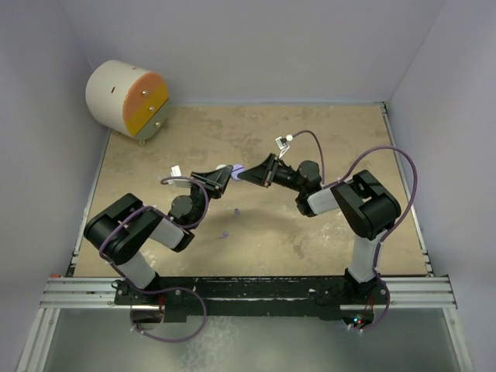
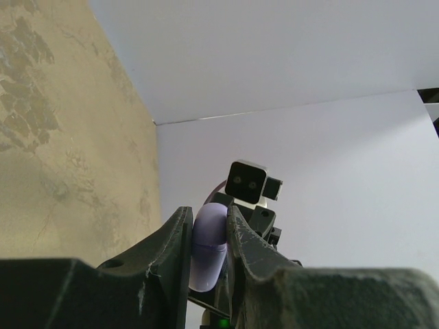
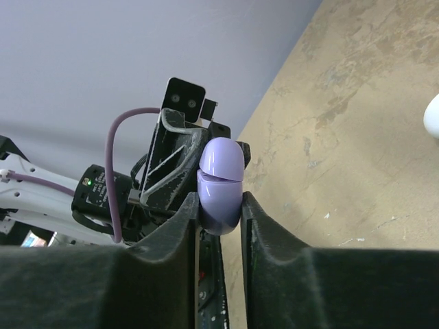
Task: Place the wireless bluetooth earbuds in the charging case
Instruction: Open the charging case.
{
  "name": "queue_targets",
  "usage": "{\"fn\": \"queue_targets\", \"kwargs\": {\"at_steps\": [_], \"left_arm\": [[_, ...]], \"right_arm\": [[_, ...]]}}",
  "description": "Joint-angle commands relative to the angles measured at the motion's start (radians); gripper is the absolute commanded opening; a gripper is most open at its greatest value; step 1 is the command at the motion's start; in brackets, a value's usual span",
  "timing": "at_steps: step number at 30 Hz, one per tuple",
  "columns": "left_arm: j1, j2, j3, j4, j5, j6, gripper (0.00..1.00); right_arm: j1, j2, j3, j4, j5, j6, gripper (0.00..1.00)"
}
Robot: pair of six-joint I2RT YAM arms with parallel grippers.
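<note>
Earbuds (image 1: 236,211), two lilac specks by the look, lie loose on the tabletop (image 1: 349,139), none inserted. The lilac charging case (image 3: 221,164) hangs mid-air — clamped by the left gripper (image 2: 209,226), the right gripper (image 3: 219,202) pinching it too — seam barely ajar.

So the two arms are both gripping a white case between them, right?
Nearly. The case is lilac, not white; the right wrist view shows it plainly. The left end effector and the right end effector do both grip it between them.
</note>
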Motion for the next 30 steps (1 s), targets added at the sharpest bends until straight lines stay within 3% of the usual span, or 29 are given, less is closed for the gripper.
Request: {"fn": "queue_targets", "kwargs": {"at_steps": [1,3,7,9,18,30], "left_arm": [[-0.008,0.007,0.027,0.211,0.002,0.023,0.00],[-0.008,0.007,0.029,0.212,0.010,0.023,0.00],[-0.006,0.002,0.033,0.211,0.033,0.032,0.11],[-0.006,0.000,0.034,0.212,0.050,0.037,0.19],[0.002,-0.002,0.059,0.194,0.129,0.052,0.37],[0.081,-0.028,0.098,0.088,0.313,0.082,0.39]], "right_arm": [[-0.002,-0.007,0.022,0.081,-0.018,0.009,0.18],[-0.005,-0.007,0.018,0.089,-0.020,0.011,0.12],[-0.016,-0.008,0.005,0.109,-0.030,0.016,0.08],[-0.025,-0.013,-0.003,0.114,-0.037,0.017,0.07],[-0.065,-0.030,-0.012,0.093,-0.068,-0.006,0.06],[-0.100,-0.012,0.087,-0.138,-0.192,-0.160,0.06]]}}
